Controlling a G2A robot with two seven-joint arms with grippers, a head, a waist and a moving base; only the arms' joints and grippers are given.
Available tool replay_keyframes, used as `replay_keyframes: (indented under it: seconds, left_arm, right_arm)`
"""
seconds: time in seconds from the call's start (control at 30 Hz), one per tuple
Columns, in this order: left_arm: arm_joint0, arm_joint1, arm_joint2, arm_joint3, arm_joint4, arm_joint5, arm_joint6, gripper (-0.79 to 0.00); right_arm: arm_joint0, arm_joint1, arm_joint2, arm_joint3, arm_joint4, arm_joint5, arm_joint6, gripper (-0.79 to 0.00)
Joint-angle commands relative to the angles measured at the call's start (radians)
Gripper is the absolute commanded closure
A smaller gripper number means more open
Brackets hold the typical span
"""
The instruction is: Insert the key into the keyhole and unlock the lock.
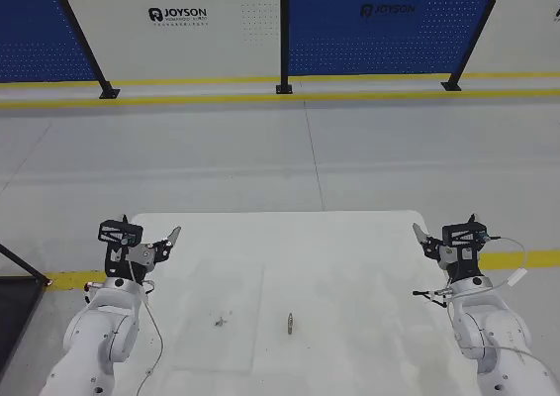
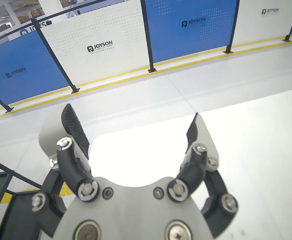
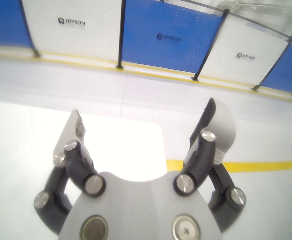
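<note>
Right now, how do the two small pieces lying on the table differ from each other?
The left piece is pale grey and irregular, with thin bits sticking out; the right piece is darker, narrow and oblong. The left piece lies left of the table's middle, the right piece about at it. Both lie untouched and apart; which is key or lock is too small to tell.

A small lock [image 1: 290,323] stands on the table [image 1: 359,257], mid-width toward its near edge. The key [image 1: 221,321] lies on the table's left half. The left gripper [image 1: 168,241] hovers by the table's far left corner and the right gripper [image 1: 421,238] by its far right corner.
</note>
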Motion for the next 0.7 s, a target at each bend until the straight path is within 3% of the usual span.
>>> replay_keyframes:
  seconds: [0.0, 0.2, 0.3, 0.47, 0.67]
  left_arm:
    - [0.063, 0.001, 0.006, -0.061, 0.002, -0.031, -0.038, -0.785]
    - [0.229, 0.004, 0.040, -0.210, 0.046, -0.106, -0.280, -0.785]
    - [0.264, 0.004, 0.079, -0.243, 0.107, -0.108, -0.381, -0.785]
    - [0.255, -0.002, 0.152, -0.245, 0.045, -0.102, -0.555, -0.785]
    - [0.173, -0.012, 0.259, -0.185, 0.075, -0.063, -0.710, -0.785]
  right_arm:
    - [0.000, 0.000, 0.000, 0.000, 0.000, 0.000, 0.000, -0.785]
    - [0.000, 0.000, 0.000, 0.000, 0.000, 0.000, 0.000, -0.785]
    - [0.000, 0.000, 0.000, 0.000, 0.000, 0.000, 0.000, -0.785]
    - [0.000, 0.000, 0.000, 0.000, 0.000, 0.000, 0.000, -0.785]
    - [0.000, 0.000, 0.000, 0.000, 0.000, 0.000, 0.000, -0.785]
